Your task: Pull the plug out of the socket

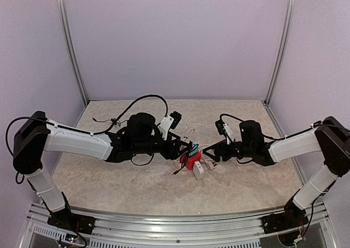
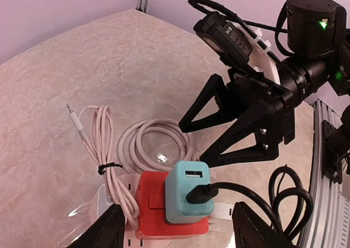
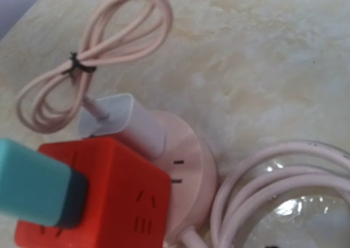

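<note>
Left fingers (image 2: 109,226) frame the bottom of the left wrist view, spread wide to either side of the red socket (image 2: 164,210), apparently not pressing on it. Released, then. Teal plug (image 2: 188,196) sits seated in the socket's top face, black cable (image 2: 240,190) running off its USB port toward the front left. Socket lies mid-table (image 1: 82,174) between both arms, beside a pale pink round base (image 3: 188,166) and bundled pink cords (image 2: 101,144).

Right gripper (image 2: 188,141) hangs just past the plug, jaws parted, holding nothing.

Risks, as I judge them:
- Socket is loose; pulling the plug without pinning the cube would lift both together.
- Right fingers could catch the black cable instead of the plug body and yank only that out.
- Pink cords crowd the left finger; a snag could drag the socket.
</note>
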{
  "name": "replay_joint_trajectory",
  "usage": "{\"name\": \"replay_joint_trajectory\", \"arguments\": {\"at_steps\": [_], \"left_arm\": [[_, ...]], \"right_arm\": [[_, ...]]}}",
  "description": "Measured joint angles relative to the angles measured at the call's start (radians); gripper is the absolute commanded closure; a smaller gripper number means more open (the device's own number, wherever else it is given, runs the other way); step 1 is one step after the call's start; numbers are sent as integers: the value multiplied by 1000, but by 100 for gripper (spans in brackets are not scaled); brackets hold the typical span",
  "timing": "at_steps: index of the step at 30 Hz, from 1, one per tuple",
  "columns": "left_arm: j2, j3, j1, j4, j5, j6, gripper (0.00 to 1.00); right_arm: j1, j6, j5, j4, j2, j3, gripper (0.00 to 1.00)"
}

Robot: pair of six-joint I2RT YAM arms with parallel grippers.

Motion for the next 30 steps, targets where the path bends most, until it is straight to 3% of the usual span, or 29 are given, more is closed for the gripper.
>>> {"name": "replay_joint_trajectory", "arguments": {"at_steps": [7, 17, 30], "left_arm": [[55, 56, -19, -64, -47, 65, 41], [101, 73, -43, -99, -68, 104, 41], [163, 149, -45, -106, -81, 108, 60]], "right_arm": [[7, 11, -12, 48, -22, -29, 31], [50, 21, -13, 87, -18, -29, 29], [126, 18, 42, 165, -3, -79, 13]]}}
